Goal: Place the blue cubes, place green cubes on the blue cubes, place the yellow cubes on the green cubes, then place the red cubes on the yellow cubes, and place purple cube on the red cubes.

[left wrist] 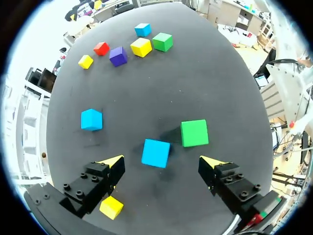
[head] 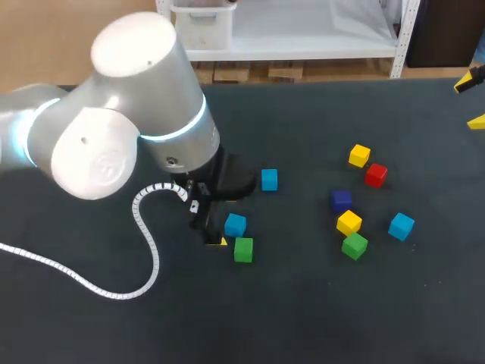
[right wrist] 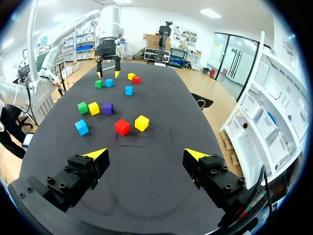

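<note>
My left gripper (left wrist: 161, 164) is open, with a blue cube (left wrist: 156, 152) between its fingertips and touching neither. A green cube (left wrist: 194, 133) lies just beyond that, another blue cube (left wrist: 91, 120) off to one side, and a yellow cube (left wrist: 111, 206) under one finger. In the head view the left arm (head: 151, 114) covers most of its gripper above the blue cube (head: 235, 224) and green cube (head: 243, 249). My right gripper (right wrist: 146, 155) is open and empty at the table's far right edge (head: 471, 103), well short of a red cube (right wrist: 122, 127) and a yellow cube (right wrist: 142, 123).
A loose group lies right of centre: yellow (head: 359, 155), red (head: 376, 175), purple (head: 341, 200), yellow (head: 349, 222), green (head: 354, 245) and blue (head: 401, 226) cubes. A lone blue cube (head: 269, 180) sits mid-table. A red cube (right wrist: 136, 79) lies near the left gripper, hidden in the head view.
</note>
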Robot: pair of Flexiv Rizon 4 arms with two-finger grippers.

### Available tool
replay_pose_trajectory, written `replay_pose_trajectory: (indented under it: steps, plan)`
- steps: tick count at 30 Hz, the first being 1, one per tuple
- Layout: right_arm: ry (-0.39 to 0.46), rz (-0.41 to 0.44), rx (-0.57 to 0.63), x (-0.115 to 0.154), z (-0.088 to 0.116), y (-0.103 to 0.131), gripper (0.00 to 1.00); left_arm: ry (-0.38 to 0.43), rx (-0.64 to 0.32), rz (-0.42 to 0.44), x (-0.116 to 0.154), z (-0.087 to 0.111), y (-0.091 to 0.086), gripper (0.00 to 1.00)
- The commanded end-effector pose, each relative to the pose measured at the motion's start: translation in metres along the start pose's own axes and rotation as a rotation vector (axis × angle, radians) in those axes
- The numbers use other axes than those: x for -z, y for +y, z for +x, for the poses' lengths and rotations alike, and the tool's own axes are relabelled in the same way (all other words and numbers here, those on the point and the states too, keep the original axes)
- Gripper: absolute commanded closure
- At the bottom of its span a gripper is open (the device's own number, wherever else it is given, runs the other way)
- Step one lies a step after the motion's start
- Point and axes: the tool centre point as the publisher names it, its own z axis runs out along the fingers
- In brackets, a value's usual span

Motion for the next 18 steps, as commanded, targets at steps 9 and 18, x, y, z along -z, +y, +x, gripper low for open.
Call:
replay_pose_trajectory:
  steps: [9, 18]
  plan:
    - [0.001, 0.004, 0.001, 0.000, 0.000, 0.001, 0.00, 0.010, -0.057, 0.021, -0.017, -0.003, 0.017, 0.16]
    - [0.001, 0.004, 0.001, 0.000, 0.000, 0.001, 0.00, 0.025, -0.084, 0.039, -0.022, -0.006, 0.017, 0.86]
